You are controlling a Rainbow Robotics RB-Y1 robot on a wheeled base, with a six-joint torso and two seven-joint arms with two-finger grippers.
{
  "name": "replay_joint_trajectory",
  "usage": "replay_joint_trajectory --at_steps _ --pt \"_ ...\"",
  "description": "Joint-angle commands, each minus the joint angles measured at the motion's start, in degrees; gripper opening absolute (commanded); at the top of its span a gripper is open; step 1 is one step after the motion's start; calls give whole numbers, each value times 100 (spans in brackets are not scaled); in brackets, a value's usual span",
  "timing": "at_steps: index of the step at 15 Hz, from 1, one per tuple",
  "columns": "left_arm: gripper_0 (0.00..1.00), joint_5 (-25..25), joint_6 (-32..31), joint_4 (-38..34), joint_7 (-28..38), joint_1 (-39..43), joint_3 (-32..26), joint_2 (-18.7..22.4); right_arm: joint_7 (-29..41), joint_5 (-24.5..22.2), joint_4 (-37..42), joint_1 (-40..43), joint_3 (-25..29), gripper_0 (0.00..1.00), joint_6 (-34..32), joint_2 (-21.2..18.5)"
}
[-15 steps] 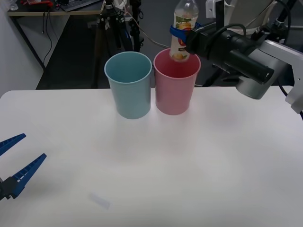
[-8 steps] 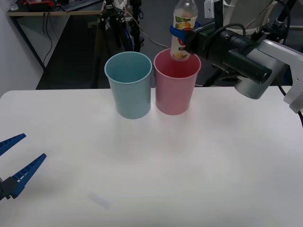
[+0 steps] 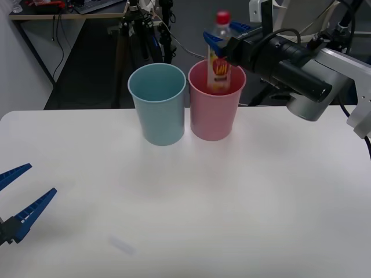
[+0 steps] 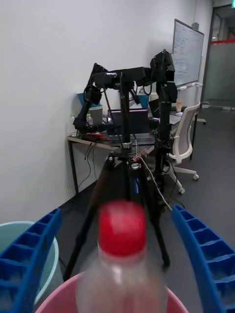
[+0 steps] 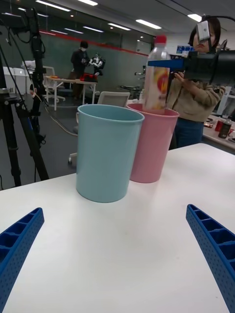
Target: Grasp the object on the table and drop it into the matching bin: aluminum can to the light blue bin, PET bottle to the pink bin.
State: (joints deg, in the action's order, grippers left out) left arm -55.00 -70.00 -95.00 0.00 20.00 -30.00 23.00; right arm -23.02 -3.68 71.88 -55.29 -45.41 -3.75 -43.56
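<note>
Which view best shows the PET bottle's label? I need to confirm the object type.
The left wrist view: the PET bottle stands side-on above the pink bin, its label readable. The front view shows it smaller; the right wrist view shows mainly its red cap.

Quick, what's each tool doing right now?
Left tool: open, holding nothing, low over the table.
Right tool: open above the pink bin; PET bottle released, dropping in.
</note>
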Motion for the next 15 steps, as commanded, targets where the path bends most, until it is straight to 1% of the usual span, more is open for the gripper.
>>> replay_joint_trajectory --at_steps 1,11,13,15 --pt "100 0 0 0 0 0 0 0 8 8 2 1 24 100 6 6" --pt "100 0 0 0 0 0 0 0 8 8 19 18 68 100 -12 6" --pt "100 0 0 0 0 0 0 0 -1 -36 336 317 331 100 67 -29" --pt "100 0 0 0 0 0 0 0 -1 -107 863 616 490 100 234 -240"
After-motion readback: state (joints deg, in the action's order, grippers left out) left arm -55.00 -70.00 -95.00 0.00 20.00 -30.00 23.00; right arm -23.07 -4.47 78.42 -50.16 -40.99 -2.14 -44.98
